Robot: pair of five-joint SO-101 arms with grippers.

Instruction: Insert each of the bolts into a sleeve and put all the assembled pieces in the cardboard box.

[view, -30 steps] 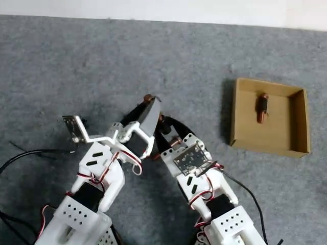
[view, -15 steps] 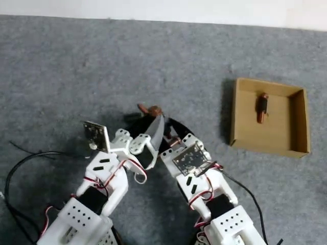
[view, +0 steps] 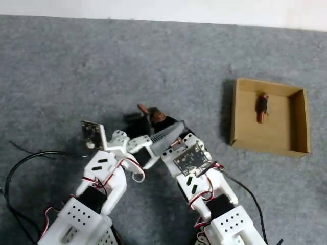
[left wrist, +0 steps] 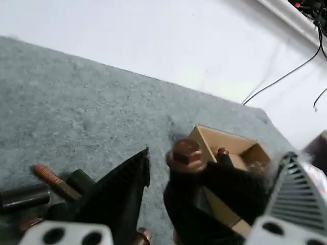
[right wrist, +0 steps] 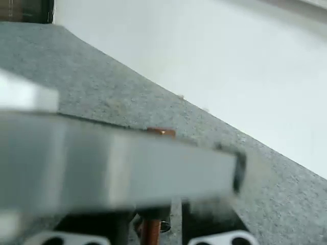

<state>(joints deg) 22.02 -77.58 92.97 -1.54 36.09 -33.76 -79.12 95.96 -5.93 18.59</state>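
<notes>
Copper bolt point(left wrist: 186, 152) stands head-up in the right claw point(view: 162, 124), which is closed on it above the grey mat point(view: 76, 61). The left claw point(left wrist: 214, 158) is spread wide, with its black jaw on one side of that bolt and its ribbed grey jaw on the other. A loose bolt point(view: 142, 109) and a black sleeve point(view: 134, 117) lie on the mat just beside the claws. Well apart from them, the box point(view: 233, 112) holds one assembled piece point(view: 261, 107).

Two arms point(view: 99, 176), one cardboard box point(view: 300, 122), one assembled piece point(view: 261, 108) inside it
</notes>
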